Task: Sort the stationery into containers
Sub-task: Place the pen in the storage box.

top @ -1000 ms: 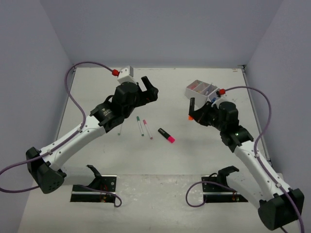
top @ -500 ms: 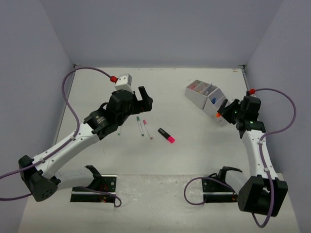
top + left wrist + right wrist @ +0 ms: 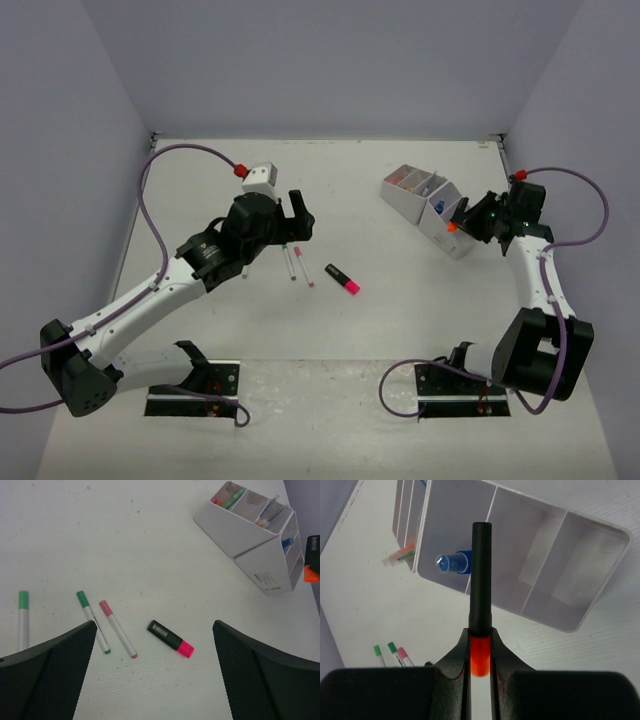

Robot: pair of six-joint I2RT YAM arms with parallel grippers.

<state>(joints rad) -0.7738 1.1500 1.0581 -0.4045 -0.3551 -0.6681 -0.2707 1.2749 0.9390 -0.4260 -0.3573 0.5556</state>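
Note:
My right gripper (image 3: 481,645) is shut on a black marker with an orange cap (image 3: 481,580) and holds it above the near edge of the white organizer (image 3: 590,625); in the top view the gripper (image 3: 462,222) is right beside the organizer (image 3: 425,200). A blue-capped bottle (image 3: 452,562) lies in one compartment. My left gripper (image 3: 155,680) is open and empty above a black and pink marker (image 3: 170,638), a pink-capped pen (image 3: 117,628) and two green-capped pens (image 3: 92,621) (image 3: 22,617). In the top view the left gripper (image 3: 290,222) hovers near those pens.
The organizer (image 3: 255,535) holds several pens and highlighters in its far compartments. Purple cables loop over both arms. Grey walls close in the table on the left, the back and the right.
My right gripper has swung right and back with the orange-capped marker, from left of the organizer to its near right side. My left gripper has pulled back and lowered a little.

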